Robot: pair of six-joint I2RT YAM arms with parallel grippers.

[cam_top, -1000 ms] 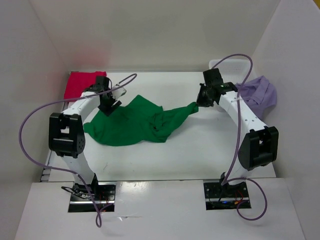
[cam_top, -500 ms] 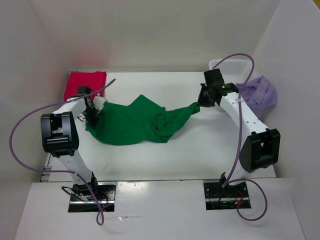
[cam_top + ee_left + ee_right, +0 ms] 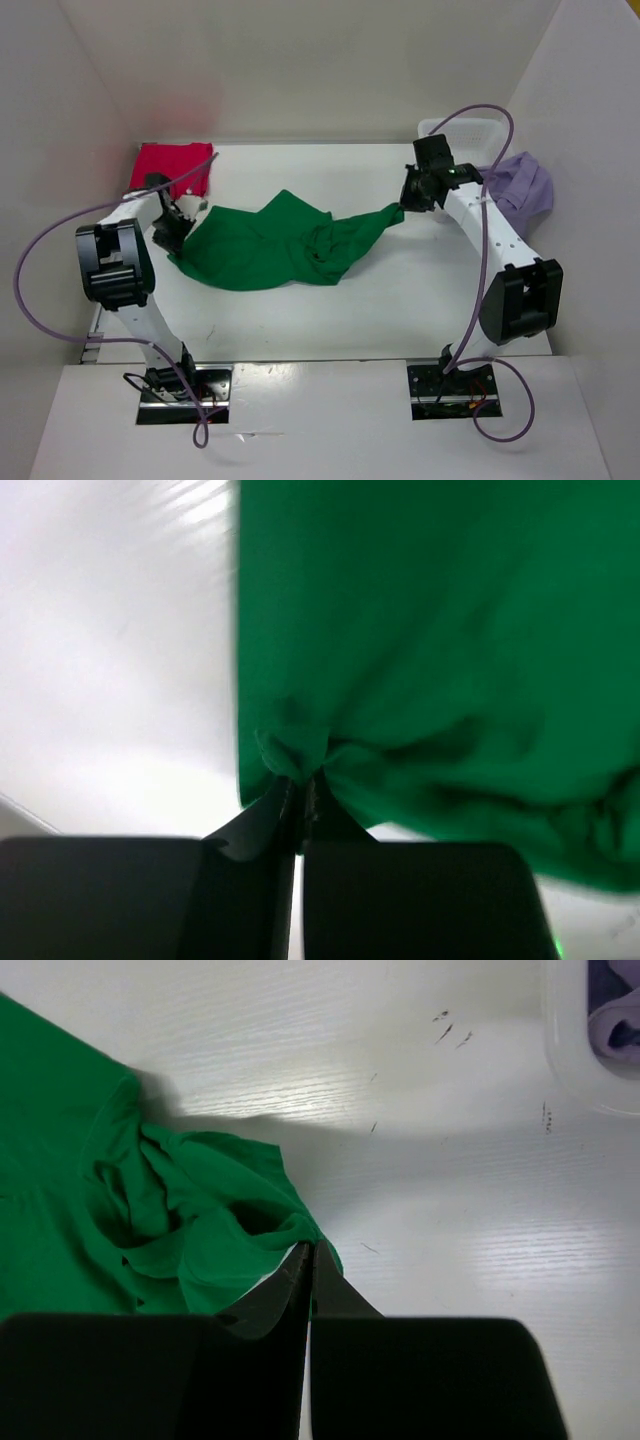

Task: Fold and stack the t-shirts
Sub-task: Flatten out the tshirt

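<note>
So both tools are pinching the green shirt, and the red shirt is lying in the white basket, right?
Not quite. The left tool and the right tool do pinch the green shirt, but the red shirt lies on the table at the far left, not in the white basket; the top view shows it.

Top view: fixed above and behind my bases, looking down on the whole table (image 3: 420,300). Wrist views: each rides close behind my left gripper (image 3: 298,780) or right gripper (image 3: 307,1250), facing forward and down along it. All three views share the green t-shirt (image 3: 260,250).
</note>
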